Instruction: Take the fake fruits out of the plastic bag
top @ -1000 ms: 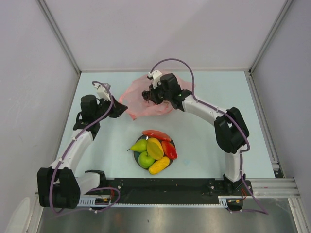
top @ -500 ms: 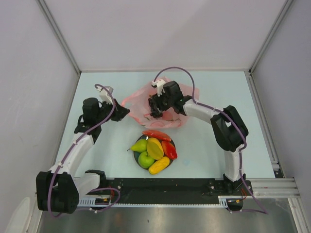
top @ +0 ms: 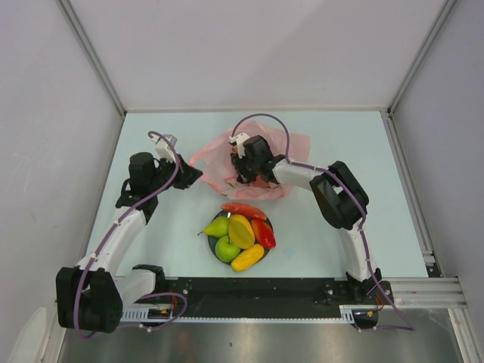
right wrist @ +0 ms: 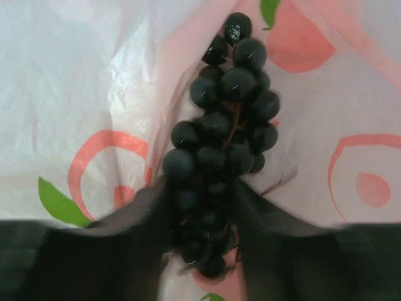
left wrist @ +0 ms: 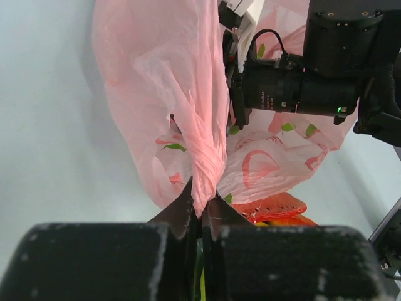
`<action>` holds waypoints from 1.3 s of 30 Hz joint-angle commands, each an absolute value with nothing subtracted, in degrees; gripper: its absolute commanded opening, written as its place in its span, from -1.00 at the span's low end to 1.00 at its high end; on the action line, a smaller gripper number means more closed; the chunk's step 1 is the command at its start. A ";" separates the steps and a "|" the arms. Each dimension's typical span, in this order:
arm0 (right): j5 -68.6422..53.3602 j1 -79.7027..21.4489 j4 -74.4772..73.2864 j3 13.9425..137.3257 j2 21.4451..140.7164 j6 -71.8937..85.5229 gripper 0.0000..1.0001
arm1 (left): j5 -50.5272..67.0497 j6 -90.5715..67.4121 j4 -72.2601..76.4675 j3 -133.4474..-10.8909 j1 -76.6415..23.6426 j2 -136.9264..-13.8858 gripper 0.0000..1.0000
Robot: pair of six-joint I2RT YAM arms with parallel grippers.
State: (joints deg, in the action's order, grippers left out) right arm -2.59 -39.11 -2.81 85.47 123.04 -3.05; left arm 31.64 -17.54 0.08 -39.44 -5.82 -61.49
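Note:
The pink plastic bag (top: pixel 214 161) lies crumpled on the table behind the plate. My left gripper (top: pixel 198 175) is shut on a twisted fold of the plastic bag (left wrist: pixel 207 157) at its left edge. My right gripper (top: pixel 246 175) reaches down into the bag's middle. In the right wrist view its jaws (right wrist: pixel 203 213) stand open, one on each side of a bunch of dark purple grapes (right wrist: pixel 225 125) lying on the pink film. The other fake fruits sit on the plate: green pear (top: pixel 217 227), green apple (top: pixel 227 248), yellow mango piece (top: pixel 241 231), red slice (top: pixel 243 209).
The dark round plate (top: pixel 269 220) stands just in front of the bag, between the two arms. The red slice (left wrist: pixel 269 207) shows just past the bag in the left wrist view. Grey walls enclose the table on three sides.
My right gripper has let go, opened and come down and toward the plate into the bag, around the grapes. The bag has spread flatter. My left arm shifted slightly, still gripping.

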 commanded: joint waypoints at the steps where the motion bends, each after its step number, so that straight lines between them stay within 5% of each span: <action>1: 3.25 -38.67 -1.76 88.68 123.31 -3.16 -0.31 | 31.20 -16.79 0.79 -40.08 -6.07 -60.82 -0.94; 5: 2.38 -38.50 -2.02 90.43 121.12 -4.48 -1.00 | 30.94 -16.79 0.97 -39.90 -6.06 -60.73 -0.94; 16: -9.57 -39.28 -7.29 89.65 107.68 -5.98 -1.00 | 30.32 -18.63 3.16 -41.13 -6.15 -62.58 -0.94; 39: -13.01 -47.28 -20.39 70.85 79.19 -8.87 -1.00 | 27.42 -18.63 2.81 -44.56 -7.73 -64.60 -0.94</action>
